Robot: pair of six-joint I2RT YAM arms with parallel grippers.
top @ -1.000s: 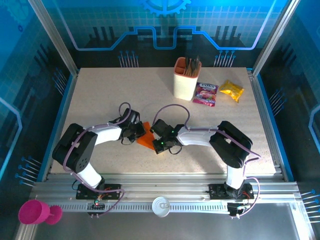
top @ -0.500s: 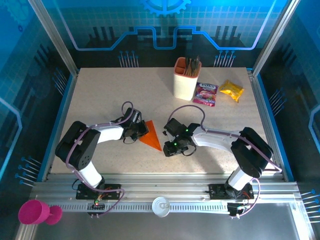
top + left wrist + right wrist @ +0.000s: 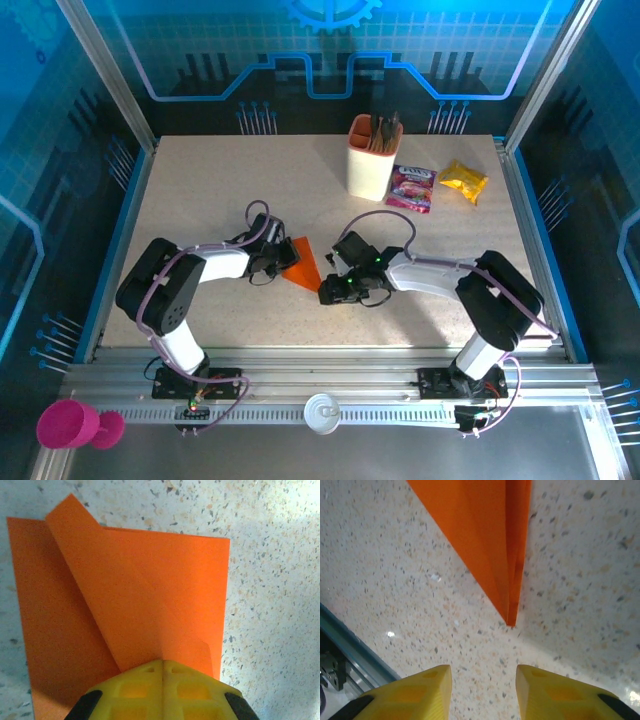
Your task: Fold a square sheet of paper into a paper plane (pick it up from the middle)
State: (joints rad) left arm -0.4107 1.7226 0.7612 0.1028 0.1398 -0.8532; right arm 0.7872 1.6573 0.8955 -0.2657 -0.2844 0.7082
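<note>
Mid-frame from above, the left gripper [image 3: 282, 263] pinches the folded orange paper [image 3: 303, 262]. The right gripper [image 3: 326, 293] gapes partly, empty, near its tip.

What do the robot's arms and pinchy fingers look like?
The left arm and right arm have chunky black joints joined by white tubes, with a thin purple cable looping along each. The left gripper and right gripper have bright yellow fingers with black bits at the sides.

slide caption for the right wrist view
Right gripper, jaws apart, facing the pointed tip of the folded orange paper on the speckled table
</note>
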